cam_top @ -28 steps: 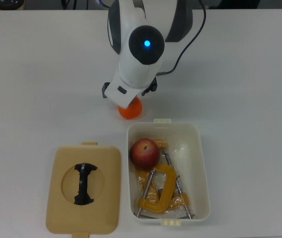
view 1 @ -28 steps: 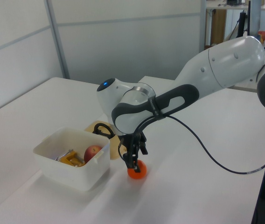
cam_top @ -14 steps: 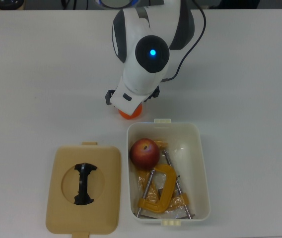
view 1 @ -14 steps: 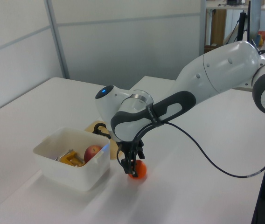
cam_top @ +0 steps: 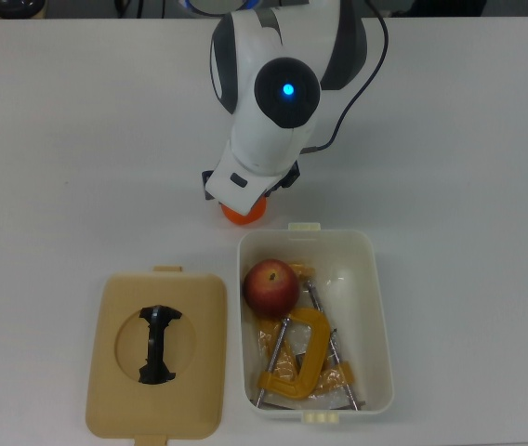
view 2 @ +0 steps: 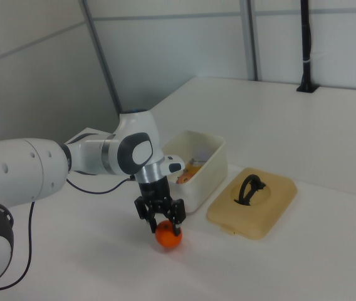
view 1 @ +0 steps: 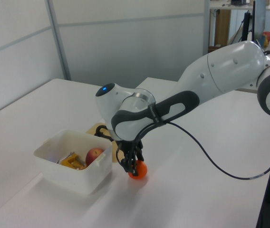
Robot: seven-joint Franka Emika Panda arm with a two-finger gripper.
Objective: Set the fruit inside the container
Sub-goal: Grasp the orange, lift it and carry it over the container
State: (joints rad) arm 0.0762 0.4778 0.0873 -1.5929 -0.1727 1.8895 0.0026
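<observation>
Since a second ago the white Panda arm has swung closer to the white rectangular plastic tub (cam_top: 377,279) and its gripper (cam_top: 245,200) has settled lower over the bright round orange (cam_top: 244,213), which has barely shifted on the white table (cam_top: 59,139); from above the wrist hides most of it, while the dark red apple (cam_top: 270,286) already lies in the tub beside a yellow-orange metal clamp (cam_top: 294,358), and the flat tan lid with its black handle (cam_top: 157,355) rests at the top view's left of the tub. In the left view the fingers straddle the orange just beside the tub wall. In the right view the jaws stand spread around the orange's top, not visibly clamped, so I judge closing and lifting come next.
</observation>
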